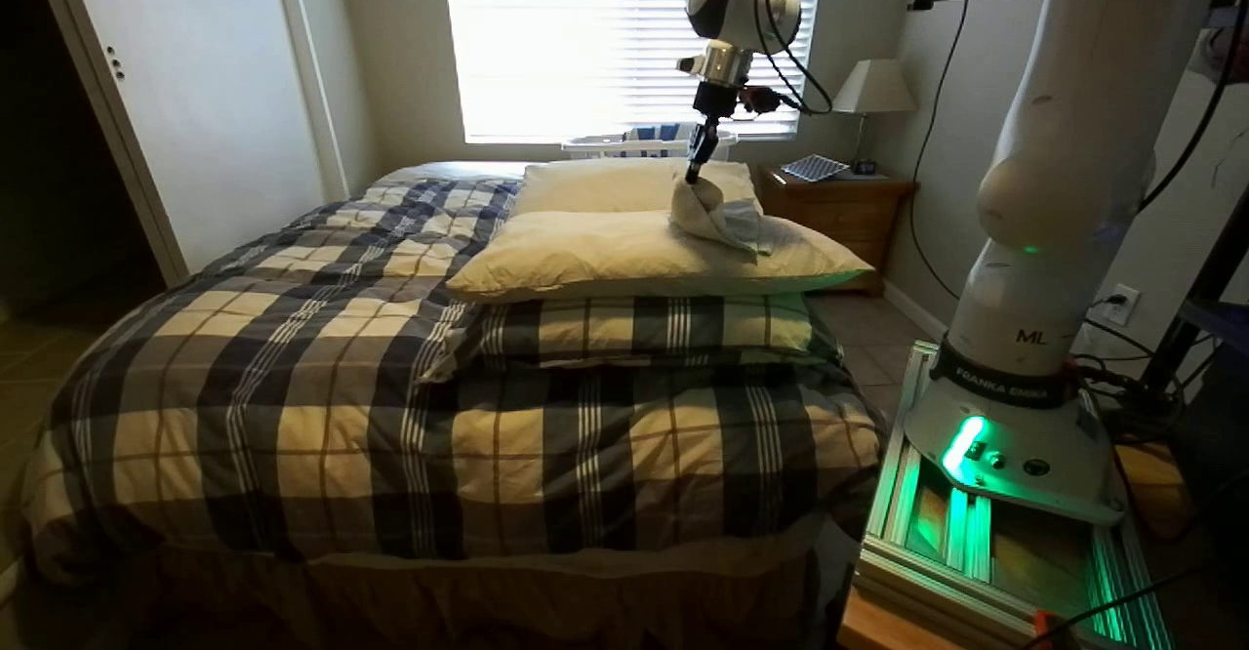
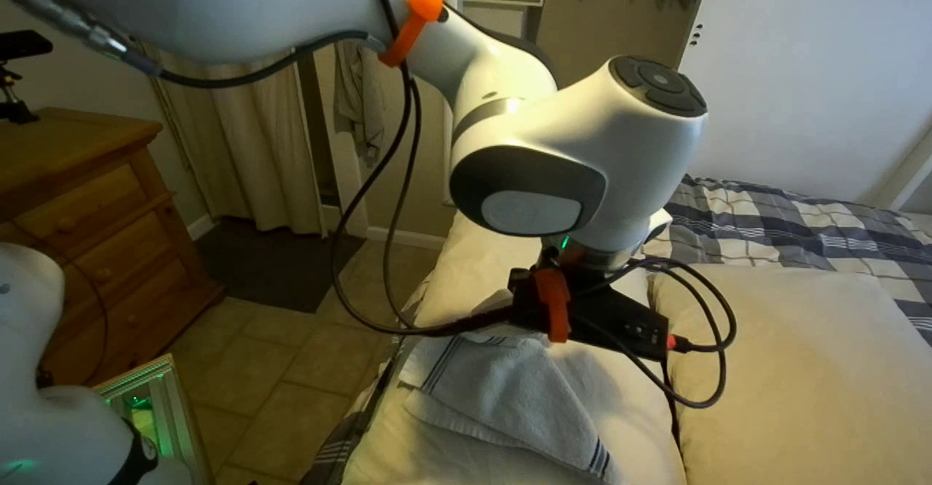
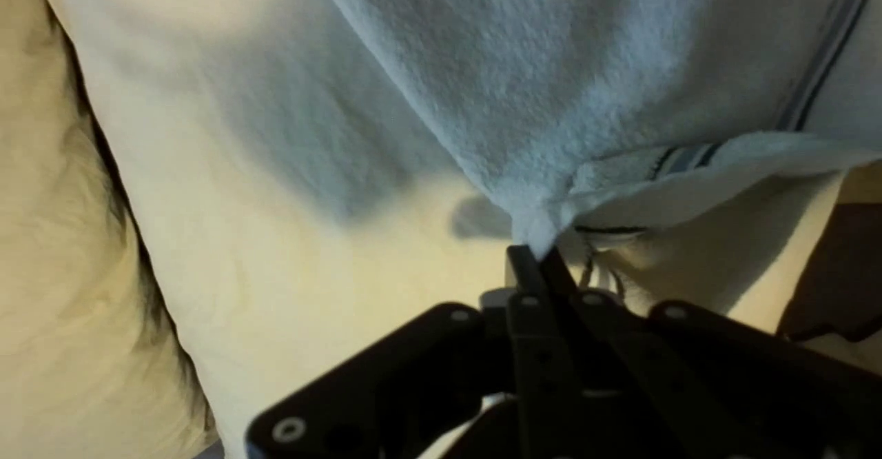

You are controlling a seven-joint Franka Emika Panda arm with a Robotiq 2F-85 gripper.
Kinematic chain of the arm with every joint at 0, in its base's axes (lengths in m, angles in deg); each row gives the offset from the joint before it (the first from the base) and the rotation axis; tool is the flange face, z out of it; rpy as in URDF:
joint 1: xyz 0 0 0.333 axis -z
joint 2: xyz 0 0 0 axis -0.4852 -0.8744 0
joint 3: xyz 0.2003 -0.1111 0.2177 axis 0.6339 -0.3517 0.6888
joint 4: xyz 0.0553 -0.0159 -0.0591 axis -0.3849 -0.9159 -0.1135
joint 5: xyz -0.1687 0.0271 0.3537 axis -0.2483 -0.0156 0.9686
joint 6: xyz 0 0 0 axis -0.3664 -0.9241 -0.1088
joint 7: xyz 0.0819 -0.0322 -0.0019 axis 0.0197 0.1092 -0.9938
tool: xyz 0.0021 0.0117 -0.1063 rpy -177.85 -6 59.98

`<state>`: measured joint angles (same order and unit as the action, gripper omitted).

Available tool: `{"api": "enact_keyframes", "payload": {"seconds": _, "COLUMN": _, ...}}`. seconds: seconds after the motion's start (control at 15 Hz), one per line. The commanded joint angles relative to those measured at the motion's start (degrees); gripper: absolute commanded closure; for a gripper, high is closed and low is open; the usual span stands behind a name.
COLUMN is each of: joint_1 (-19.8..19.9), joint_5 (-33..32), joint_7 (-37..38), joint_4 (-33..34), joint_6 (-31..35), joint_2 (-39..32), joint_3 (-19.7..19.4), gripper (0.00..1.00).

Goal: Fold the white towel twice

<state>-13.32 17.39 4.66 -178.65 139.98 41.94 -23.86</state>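
The white towel (image 1: pixel 705 216) is a small off-white cloth with dark stripes near its ends. It lies partly on a cream pillow (image 1: pixel 585 255), with one corner lifted. In an exterior view the towel (image 2: pixel 502 383) shows overlapping layers on the pillow. In the wrist view my gripper (image 3: pixel 541 256) is shut on a pinched corner of the towel (image 3: pixel 586 80). The towel rises to the fingertips, and its striped edge folds over at the right. In an exterior view my gripper (image 1: pixel 694 178) points down above the pillow. The arm hides the fingertips in an exterior view.
A further cream pillow (image 2: pixel 794 368) lies beside the towel's pillow. A plaid blanket (image 1: pixel 332 377) covers the bed. A wooden nightstand (image 1: pixel 829 206) with a lamp (image 1: pixel 874 89) and a white basket (image 1: pixel 585 149) stand by the window. Cables (image 2: pixel 397 179) hang from the arm.
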Motion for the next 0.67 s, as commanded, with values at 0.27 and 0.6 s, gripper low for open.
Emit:
{"api": "enact_keyframes", "payload": {"seconds": 0.27, "joint_1": 2.45, "joint_5": -8.59, "joint_7": 0.85, "joint_4": 4.70, "joint_6": 0.57, "joint_2": -4.04, "joint_3": -1.02, "gripper": 0.99}}
{"api": "enact_keyframes", "payload": {"seconds": 0.6, "joint_1": 3.05, "joint_5": -7.71, "joint_7": 0.61, "joint_4": 3.85, "joint_6": 0.51, "joint_2": -3.57, "joint_3": -0.44, "gripper": 0.97}}
